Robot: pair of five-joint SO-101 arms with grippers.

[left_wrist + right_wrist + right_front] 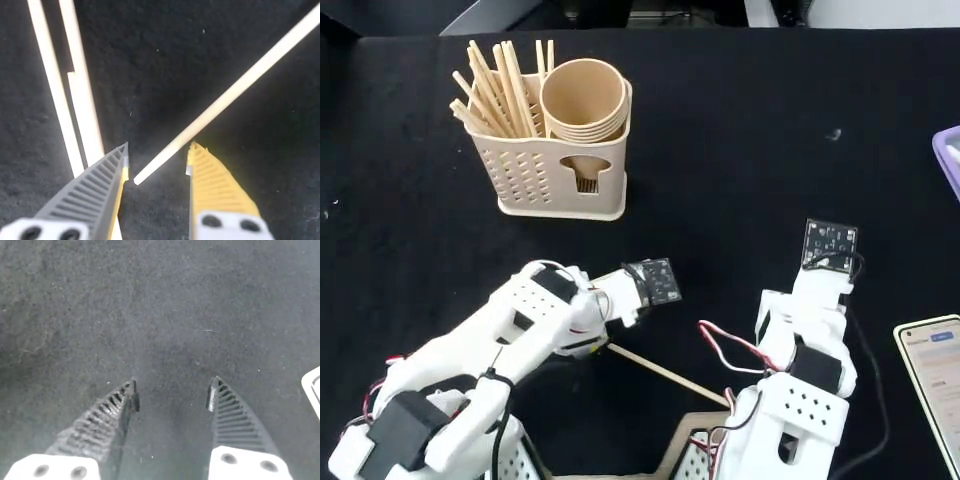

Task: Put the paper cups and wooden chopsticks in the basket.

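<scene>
One end of the chopstick [670,375] is bracketed by the open jaws of the left gripper [157,146]; its long axis is laid toward four o'clock.

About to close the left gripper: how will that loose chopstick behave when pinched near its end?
The chopstick looks thin, straight and stiff, so it likely won't bend. Only its end lies between the open jaws of the left gripper, so gripped there it may pivot or droop.
</scene>
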